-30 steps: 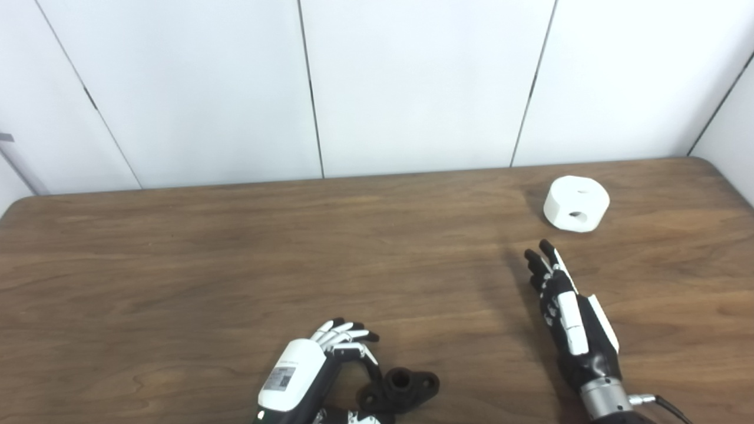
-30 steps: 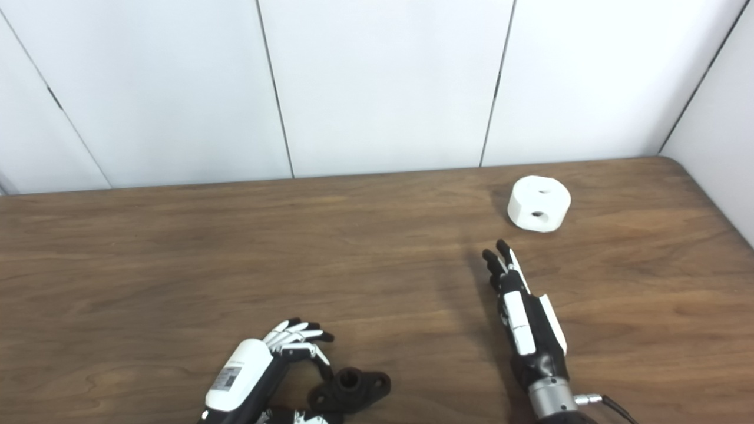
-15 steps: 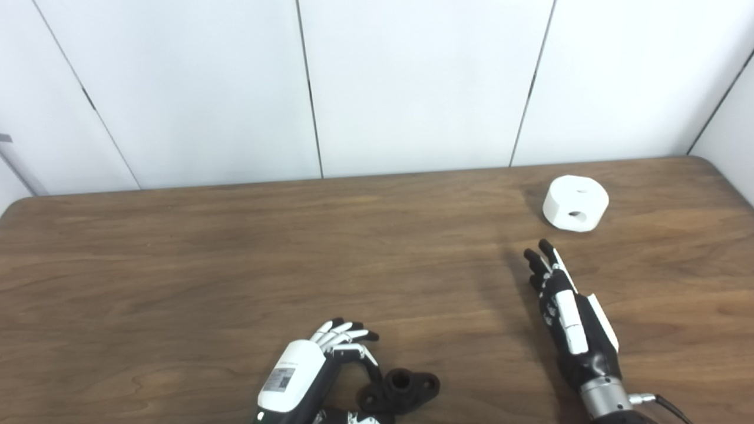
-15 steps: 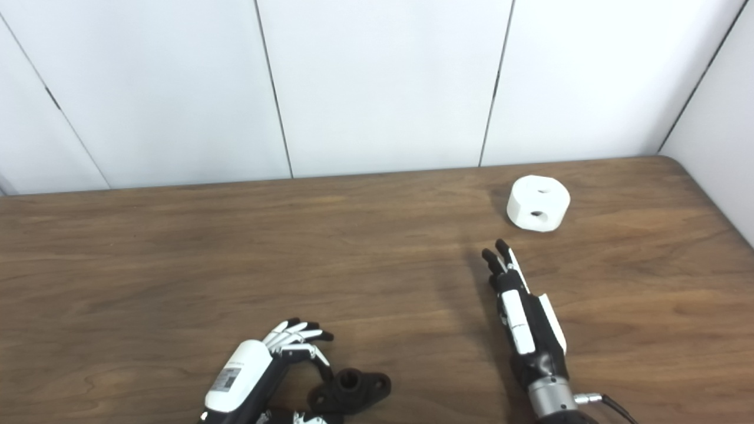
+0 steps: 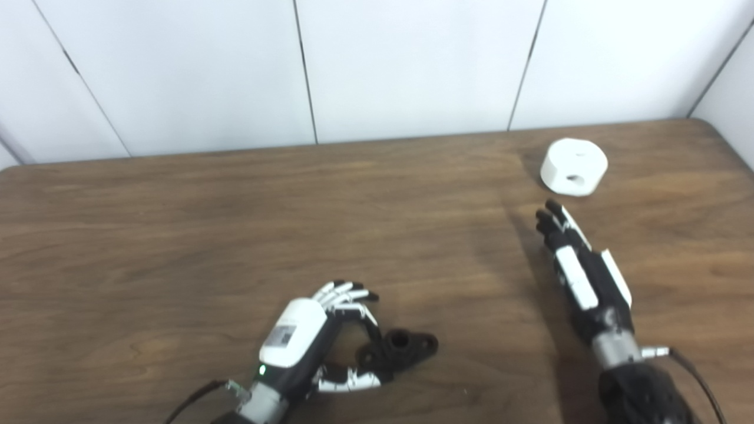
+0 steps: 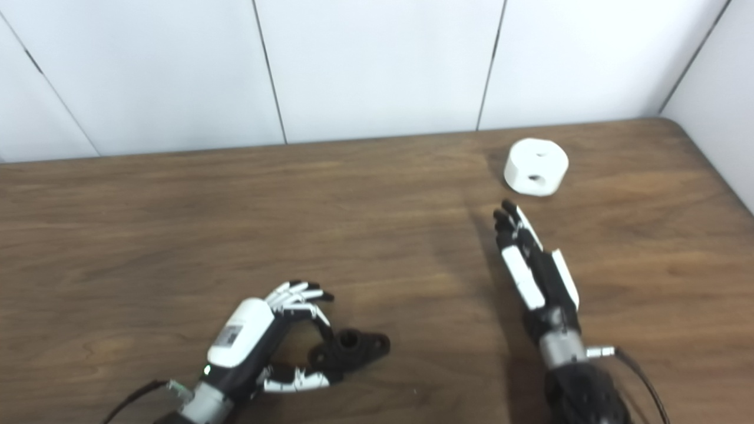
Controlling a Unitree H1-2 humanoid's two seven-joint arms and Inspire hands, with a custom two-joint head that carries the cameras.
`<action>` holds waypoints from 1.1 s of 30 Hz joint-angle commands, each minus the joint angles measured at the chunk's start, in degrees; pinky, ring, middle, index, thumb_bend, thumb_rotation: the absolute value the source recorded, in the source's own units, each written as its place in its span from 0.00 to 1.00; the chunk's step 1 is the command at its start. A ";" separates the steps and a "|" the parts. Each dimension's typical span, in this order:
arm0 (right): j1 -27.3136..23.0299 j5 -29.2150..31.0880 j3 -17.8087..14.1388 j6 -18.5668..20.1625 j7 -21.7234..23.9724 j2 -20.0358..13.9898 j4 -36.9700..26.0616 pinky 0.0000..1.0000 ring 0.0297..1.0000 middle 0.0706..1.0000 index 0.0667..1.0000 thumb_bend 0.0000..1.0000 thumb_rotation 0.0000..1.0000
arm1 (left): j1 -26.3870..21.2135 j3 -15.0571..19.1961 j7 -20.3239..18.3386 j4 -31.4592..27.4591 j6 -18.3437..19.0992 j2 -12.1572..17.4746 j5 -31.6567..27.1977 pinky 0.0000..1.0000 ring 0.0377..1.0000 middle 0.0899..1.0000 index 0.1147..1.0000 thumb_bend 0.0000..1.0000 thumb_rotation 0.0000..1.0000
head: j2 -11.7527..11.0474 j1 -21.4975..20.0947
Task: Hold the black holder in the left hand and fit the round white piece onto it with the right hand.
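Cupping toward the black holder [image 5: 398,350], the left hand [image 5: 306,335] sits low at the near edge of the wooden table [image 5: 177,235], its arm entering from the bottom left. Its fingers [image 5: 344,291] curl over the top left of the holder and the thumb [image 5: 347,381] lies along the table below it. Contact at the holder's left end looks likely, but a firm grip cannot be confirmed from either eye view; the holder appears to rest on the table surface. It lies flat, with a raised round socket in the middle facing up and a lug with a hole at its right end.

Right hand [image 6: 533,265]: fingers stretched out straight and close together, holding nothing, palm turned inward, edge-on to the cameras. It hovers over the right part of the table, fingertips [image 6: 506,212] pointing toward the far edge, leaning slightly left.

Round white piece [image 6: 536,166]: rests on the table just beyond those fingertips, apart from them, near the far right corner. One hole shows in its top face and one in its side wall. White wall panels [image 5: 412,59] stand behind the table.
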 commanded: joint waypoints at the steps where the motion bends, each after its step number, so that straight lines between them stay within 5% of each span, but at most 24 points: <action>1: -2.43 -0.01 -1.41 0.75 0.00 -2.50 -3.46 1.00 0.97 0.94 0.94 0.60 0.84 | -0.15 -0.75 -1.54 1.08 1.27 -0.05 1.60 0.90 0.87 0.78 0.42 0.52 0.06 | 0.19 -0.08; 6: -4.77 1.62 -3.59 4.12 0.70 -6.35 -6.06 1.00 0.97 0.94 0.94 0.60 0.79 | -0.39 -0.79 -2.12 0.00 2.42 -0.78 2.97 0.91 0.88 0.79 0.42 0.52 0.06 | 1.72 -0.97; 11: -6.76 3.38 -4.94 9.55 1.03 -8.77 -9.67 0.98 0.94 0.94 0.95 0.57 0.53 | -0.42 -0.91 -2.65 -0.62 3.93 -1.34 4.49 0.91 0.87 0.78 0.42 0.52 0.06 | 1.31 -2.51; 22: -10.96 -4.59 -4.97 11.84 -0.01 -12.99 -12.68 0.90 0.91 0.90 0.88 0.80 0.31 | 0.33 -0.23 -0.92 0.53 3.39 -0.86 5.39 0.87 0.85 0.78 0.42 0.52 0.06 | -1.79 -6.77; 27: -14.38 -13.31 -2.77 12.77 0.74 -18.47 -11.52 0.87 0.89 0.88 0.86 0.85 0.29 | 0.62 -0.12 -1.74 -0.09 4.26 -0.82 5.73 0.87 0.85 0.79 0.42 0.52 0.06 | -2.61 -6.88; 33: -19.25 -21.60 1.37 15.02 3.70 -25.37 -5.52 0.96 0.94 0.91 0.85 0.94 0.34 | 1.17 -0.17 -1.85 -0.09 3.93 -0.66 5.36 0.87 0.86 0.78 0.42 0.52 0.06 | -3.22 -6.49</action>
